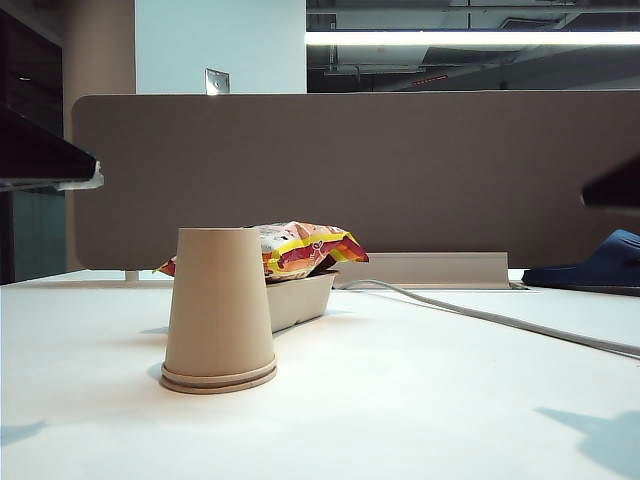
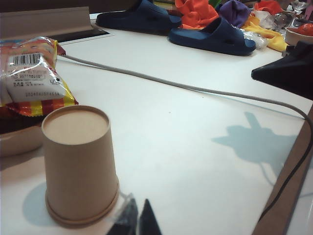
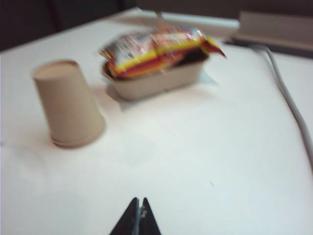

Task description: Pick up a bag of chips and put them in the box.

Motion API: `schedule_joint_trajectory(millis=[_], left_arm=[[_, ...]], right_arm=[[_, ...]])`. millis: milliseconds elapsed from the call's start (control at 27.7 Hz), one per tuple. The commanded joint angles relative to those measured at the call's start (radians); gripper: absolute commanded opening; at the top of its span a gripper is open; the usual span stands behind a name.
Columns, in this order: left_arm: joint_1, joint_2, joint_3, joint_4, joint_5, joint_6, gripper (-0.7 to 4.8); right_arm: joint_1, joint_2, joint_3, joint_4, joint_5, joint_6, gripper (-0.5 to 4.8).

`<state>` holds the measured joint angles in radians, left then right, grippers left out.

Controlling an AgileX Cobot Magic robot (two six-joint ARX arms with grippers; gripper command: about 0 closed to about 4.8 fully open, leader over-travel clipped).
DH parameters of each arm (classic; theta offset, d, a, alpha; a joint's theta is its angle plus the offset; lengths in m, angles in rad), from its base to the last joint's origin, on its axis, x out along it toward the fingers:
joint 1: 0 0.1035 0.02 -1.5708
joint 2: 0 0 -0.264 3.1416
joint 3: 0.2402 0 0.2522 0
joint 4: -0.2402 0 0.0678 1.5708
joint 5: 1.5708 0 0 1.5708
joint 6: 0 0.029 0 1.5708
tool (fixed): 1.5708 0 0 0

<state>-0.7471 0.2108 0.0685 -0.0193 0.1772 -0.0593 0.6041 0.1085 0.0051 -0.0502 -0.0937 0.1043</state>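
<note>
Beige paper-pulp box (image 1: 298, 300) sits on the white table (image 1: 420, 400) with the bag of chips (image 1: 300, 248) lying in it; the bag overhangs the rim and its barcode side shows in the left wrist view (image 2: 29, 73).

Left gripper (image 2: 139, 221): jaws fully closed, tips together, holding nothing. An upside-down paper cup (image 2: 78, 164) stands just beside the tips. The box (image 2: 19, 139) and the bag lie beyond the cup, apart from the jaws. A grey cable (image 2: 195, 89) crosses the table well ahead of the jaws, and blue slippers (image 2: 215, 36) and coloured cloth (image 2: 195, 12) lie farther off.

Right gripper (image 3: 137, 220): jaws fully closed, tips touching, holding nothing. The view is blurred. The box (image 3: 156, 83) with the bag (image 3: 156, 49) lies well ahead of the tips; the cup (image 3: 68, 105) stands nearer and off to one side, clear of the jaws.

In the exterior view, the cup (image 1: 220, 310) stands in front of the box, partly covering it.
</note>
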Motion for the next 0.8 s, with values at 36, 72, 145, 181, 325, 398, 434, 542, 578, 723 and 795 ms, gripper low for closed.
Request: schedule_joint_trajectory(millis=[36,72,145,181,325,398,434,542,578,723,795], left_arm=[[0.000,0.001,-0.022,0.006,-0.007,0.003,0.12],[0.000,0.001,-0.030,0.006,-0.009,0.003,0.12],[0.000,0.001,-0.042,0.008,-0.009,-0.001,0.12],[0.000,0.001,-0.048,0.008,-0.009,-0.001,0.12],[0.000,0.001,-0.051,0.006,-0.009,-0.001,0.12],[0.000,0.001,-0.052,0.006,-0.009,-0.001,0.12],[0.000,0.001,-0.053,0.006,-0.009,-0.001,0.12],[0.000,0.001,-0.060,-0.004,-0.010,0.000,0.13],[0.000,0.001,-0.060,-0.006,-0.009,-0.001,0.13],[0.000,0.001,-0.060,-0.007,-0.010,-0.001,0.13],[0.000,0.001,-0.060,-0.013,-0.010,-0.001,0.18]], right_arm=[[0.001,0.001,0.002,-0.034,0.066,0.000,-0.01],[0.001,0.001,0.002,-0.036,0.070,0.000,-0.01],[0.001,0.001,0.002,-0.036,0.069,0.000,-0.01],[0.001,0.001,0.002,-0.040,0.069,0.000,-0.01],[0.001,0.001,0.002,-0.075,0.069,0.000,-0.01],[0.001,0.001,0.002,-0.086,0.069,0.000,-0.01],[0.001,0.001,0.002,-0.089,0.069,0.000,-0.01],[0.001,0.001,0.002,-0.089,0.069,0.000,-0.01],[0.001,0.001,0.002,-0.089,0.069,0.000,-0.01],[0.001,0.001,0.002,-0.089,0.069,0.000,-0.01],[0.001,0.001,0.002,-0.088,0.064,0.005,-0.01]])
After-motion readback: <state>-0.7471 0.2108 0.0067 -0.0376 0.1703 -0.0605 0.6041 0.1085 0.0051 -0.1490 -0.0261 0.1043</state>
